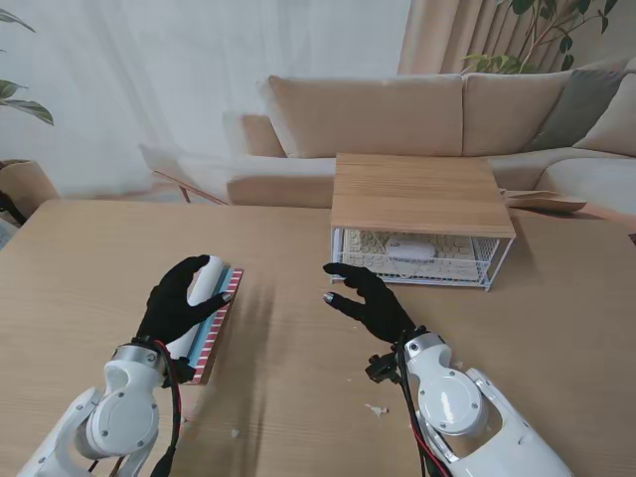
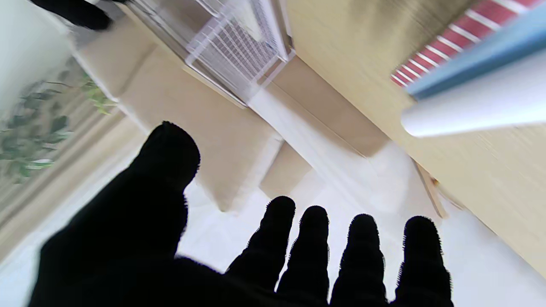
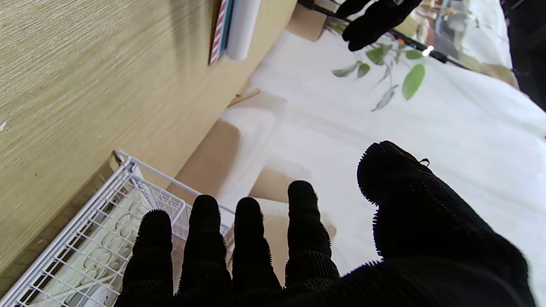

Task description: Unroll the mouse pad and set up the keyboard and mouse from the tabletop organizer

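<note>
The mouse pad [image 1: 212,281] lies partly rolled on the table at my left: a white roll with a blue and red-striped flap beside it. My left hand [image 1: 179,300] hovers over the roll with fingers spread, and in the left wrist view the roll [image 2: 477,106] lies off to one side of them, not gripped. My right hand [image 1: 370,300] is open above bare table between the pad and the organizer [image 1: 422,194], a wooden top on a white wire basket. Inside it lie a white keyboard [image 1: 370,245] and a white mouse [image 1: 410,247]. The right wrist view shows the basket's corner [image 3: 123,164] and the keyboard [image 3: 106,238].
A beige sofa [image 1: 397,114] stands beyond the table's far edge. Small white scraps [image 1: 375,408] lie on the wood near my right wrist. The tabletop [image 1: 298,348] stretches between the pad and the organizer.
</note>
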`<state>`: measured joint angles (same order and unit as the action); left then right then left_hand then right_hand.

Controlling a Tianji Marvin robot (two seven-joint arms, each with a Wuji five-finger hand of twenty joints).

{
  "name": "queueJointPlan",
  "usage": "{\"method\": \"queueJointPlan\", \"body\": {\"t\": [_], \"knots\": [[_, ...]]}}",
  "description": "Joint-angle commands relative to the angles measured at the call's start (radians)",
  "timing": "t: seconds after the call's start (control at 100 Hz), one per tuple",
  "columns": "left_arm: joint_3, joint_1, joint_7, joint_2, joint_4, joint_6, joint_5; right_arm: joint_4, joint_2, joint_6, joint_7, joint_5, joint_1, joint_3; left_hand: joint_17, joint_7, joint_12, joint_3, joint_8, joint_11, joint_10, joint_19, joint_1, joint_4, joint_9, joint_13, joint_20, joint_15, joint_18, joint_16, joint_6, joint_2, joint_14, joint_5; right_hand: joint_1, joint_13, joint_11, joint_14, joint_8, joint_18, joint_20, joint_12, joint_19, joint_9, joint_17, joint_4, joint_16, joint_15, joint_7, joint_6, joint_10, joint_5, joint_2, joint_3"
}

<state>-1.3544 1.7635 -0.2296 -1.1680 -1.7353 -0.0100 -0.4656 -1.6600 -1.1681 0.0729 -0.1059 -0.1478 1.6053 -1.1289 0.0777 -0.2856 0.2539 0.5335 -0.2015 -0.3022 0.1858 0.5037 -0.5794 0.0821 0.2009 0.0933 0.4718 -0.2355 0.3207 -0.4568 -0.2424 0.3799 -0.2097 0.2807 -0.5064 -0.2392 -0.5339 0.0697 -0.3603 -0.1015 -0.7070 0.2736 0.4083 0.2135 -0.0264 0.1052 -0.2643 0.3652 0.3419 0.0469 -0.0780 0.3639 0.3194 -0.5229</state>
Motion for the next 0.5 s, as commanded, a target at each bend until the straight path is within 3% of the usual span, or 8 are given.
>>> {"method": "queueJointPlan", "body": {"t": [0.0, 0.21, 0.37, 0.49], "knots": [[-0.022, -0.019, 0.041, 0.009, -0.025, -0.035, 0.002, -0.01, -0.009, -0.005, 0.01, 0.002, 0.009, 0.0, -0.001, -0.006, 0.011, -0.005, -0.011, -0.02, -0.002, 0.037, -0.02, -0.026, 0.002, -0.021, 0.015, -0.014, -0.017, -0.015, -0.007, 0.022, 0.006, -0.002, 0.012, 0.013, -0.009, -0.013, 0.003, 0.019, -0.019, 0.006, -0.027, 0.0, -0.003, -0.045, 0.005, -0.006, 0.001, 0.027, 0.011, -0.004, -0.026, 0.024], [-0.037, -0.107, 0.217, 0.047, -0.022, -0.265, -0.139, -0.012, -0.007, -0.006, 0.01, -0.003, 0.014, -0.005, 0.003, -0.072, 0.129, -0.018, -0.041, -0.082, 0.011, 0.09, 0.0, -0.034, -0.005, -0.016, 0.006, -0.114, -0.035, -0.094, -0.046, 0.065, -0.006, -0.099, 0.012, 0.017, -0.007, -0.015, 0.003, 0.022, -0.019, 0.005, -0.028, -0.006, 0.001, -0.045, 0.005, -0.008, -0.001, 0.027, 0.012, -0.011, -0.028, 0.024], [0.0, -0.186, 0.322, 0.066, 0.012, -0.424, -0.17, -0.01, -0.007, -0.006, 0.012, -0.008, 0.014, -0.007, 0.004, -0.106, 0.187, -0.057, -0.054, -0.099, 0.034, 0.104, 0.012, -0.034, -0.008, -0.017, 0.021, -0.145, -0.039, -0.128, -0.074, 0.049, -0.02, -0.107, 0.011, 0.017, -0.007, -0.014, 0.003, 0.021, -0.02, 0.005, -0.028, -0.006, 0.002, -0.045, 0.006, -0.008, -0.001, 0.028, 0.011, -0.012, -0.029, 0.026], [0.038, -0.238, 0.386, 0.079, 0.043, -0.509, -0.194, -0.005, -0.008, -0.005, 0.008, -0.009, 0.012, -0.008, 0.01, -0.11, 0.211, -0.097, -0.054, -0.107, 0.045, 0.105, 0.018, -0.037, -0.008, -0.018, 0.043, -0.16, -0.032, -0.149, -0.087, 0.04, -0.026, -0.095, 0.011, 0.017, -0.008, -0.014, 0.002, 0.021, -0.02, 0.005, -0.027, -0.005, 0.001, -0.046, 0.005, -0.007, 0.0, 0.026, 0.01, -0.012, -0.029, 0.027]]}}
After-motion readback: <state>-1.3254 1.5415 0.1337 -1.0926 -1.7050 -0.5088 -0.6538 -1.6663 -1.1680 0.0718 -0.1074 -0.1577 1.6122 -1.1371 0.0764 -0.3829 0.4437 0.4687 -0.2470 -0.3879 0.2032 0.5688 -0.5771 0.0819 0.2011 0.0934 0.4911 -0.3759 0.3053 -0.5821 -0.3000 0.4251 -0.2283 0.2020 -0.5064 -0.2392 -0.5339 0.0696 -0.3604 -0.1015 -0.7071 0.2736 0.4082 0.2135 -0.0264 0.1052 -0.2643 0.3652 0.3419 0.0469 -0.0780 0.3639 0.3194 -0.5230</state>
